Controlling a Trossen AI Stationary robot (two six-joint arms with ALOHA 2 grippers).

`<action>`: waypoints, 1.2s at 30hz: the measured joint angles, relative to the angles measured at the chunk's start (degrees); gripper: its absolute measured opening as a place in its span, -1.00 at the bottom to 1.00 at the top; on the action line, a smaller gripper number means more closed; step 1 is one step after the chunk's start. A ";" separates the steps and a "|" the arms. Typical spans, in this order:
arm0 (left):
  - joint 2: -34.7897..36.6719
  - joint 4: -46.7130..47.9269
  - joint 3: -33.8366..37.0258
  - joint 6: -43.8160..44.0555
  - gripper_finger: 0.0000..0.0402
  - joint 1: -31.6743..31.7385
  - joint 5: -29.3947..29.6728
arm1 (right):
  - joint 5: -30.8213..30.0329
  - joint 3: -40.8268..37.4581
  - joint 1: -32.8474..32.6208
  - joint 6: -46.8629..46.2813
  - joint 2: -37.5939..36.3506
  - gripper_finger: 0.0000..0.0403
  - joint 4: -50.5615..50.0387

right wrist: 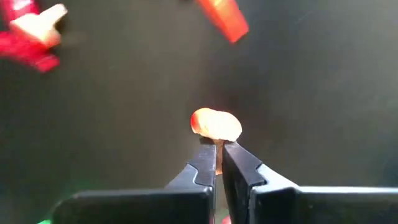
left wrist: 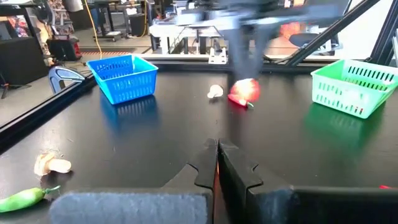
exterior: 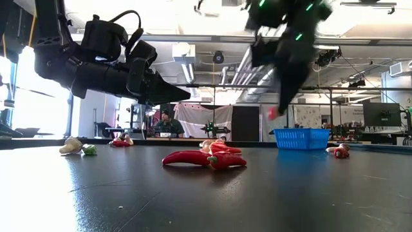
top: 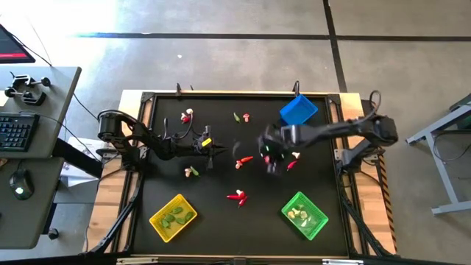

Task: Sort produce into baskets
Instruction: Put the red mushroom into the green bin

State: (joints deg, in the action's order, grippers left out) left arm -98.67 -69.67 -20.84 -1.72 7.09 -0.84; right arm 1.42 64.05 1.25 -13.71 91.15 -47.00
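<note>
My right gripper (top: 271, 162) hangs above the table's middle, shut on a whitish-pink bulb (right wrist: 216, 124). It also shows blurred in the low view (exterior: 278, 106). My left gripper (top: 216, 150) is shut and empty, held above the table left of centre (left wrist: 217, 163). Red chili pieces (exterior: 205, 158) lie near the middle and front (top: 237, 196). More bulbs and green pods lie at the far left (top: 188, 115), left (top: 191, 171) and far middle (top: 241, 116). The yellow basket (top: 173, 217) is near left, the green basket (top: 304, 215) near right, the blue basket (top: 298, 110) far right. My right gripper pinches the bulb's lower end (right wrist: 216, 135) between its two fingertips (right wrist: 207, 155), only at their free ends. The fingers point down from above. The bulb is lifted clear of the table (exterior: 271, 113).
A bulb and a red piece (top: 293, 160) lie just right of my right gripper. The yellow basket holds green pods and the green basket holds pale pieces. Black rails (top: 221, 94) frame the table. A desk with a keyboard (top: 15, 132) stands off to the left.
</note>
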 joint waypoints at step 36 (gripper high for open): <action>0.00 0.00 -0.02 -2.99 -1.00 -0.13 0.02 | 16.84 -6.80 -32.43 -58.01 -0.43 -0.58 -2.15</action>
State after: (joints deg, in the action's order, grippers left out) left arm -98.67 -69.67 -20.86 -4.71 6.96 -0.82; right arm 18.26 57.25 -31.18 -71.72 90.72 -49.15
